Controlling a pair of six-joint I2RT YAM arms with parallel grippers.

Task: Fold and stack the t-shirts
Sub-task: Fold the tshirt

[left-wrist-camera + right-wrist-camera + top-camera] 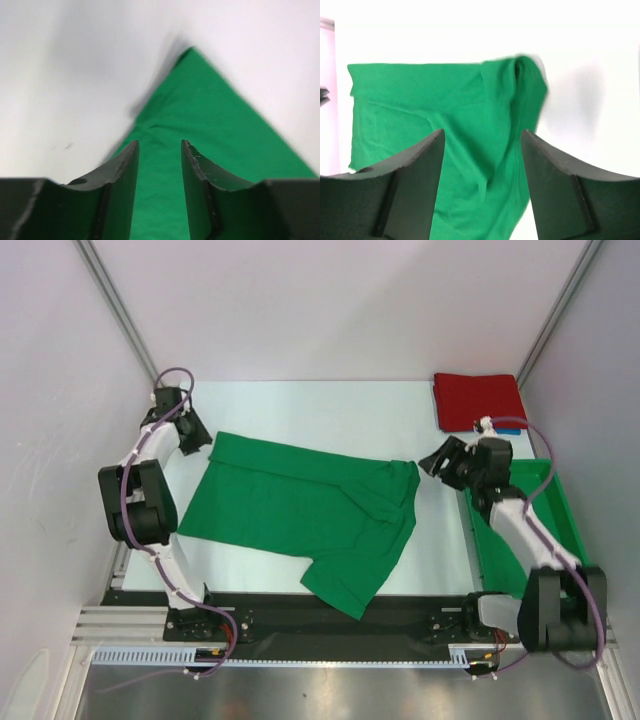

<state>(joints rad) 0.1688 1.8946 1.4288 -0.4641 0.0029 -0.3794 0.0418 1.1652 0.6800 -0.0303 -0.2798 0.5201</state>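
Observation:
A bright green t-shirt (290, 505) lies spread across the middle of the white table, its top edge folded over and one sleeve pointing toward the near edge. My left gripper (192, 437) hovers open just off the shirt's back left corner. In the left wrist view that gripper (160, 145) has only the green fabric (200, 110) below its gap. My right gripper (437, 462) stands open beside the bunched right corner. The right wrist view shows the right gripper (482, 132) empty above the shirt (420, 100). A folded red t-shirt (475, 398) rests at the back right, with a bit of blue t-shirt (507, 430) by it.
A rigid green bin (572, 510) sits along the right side of the table, under my right arm. Pale walls close in the table on the left, back and right. A black rail runs along the near edge.

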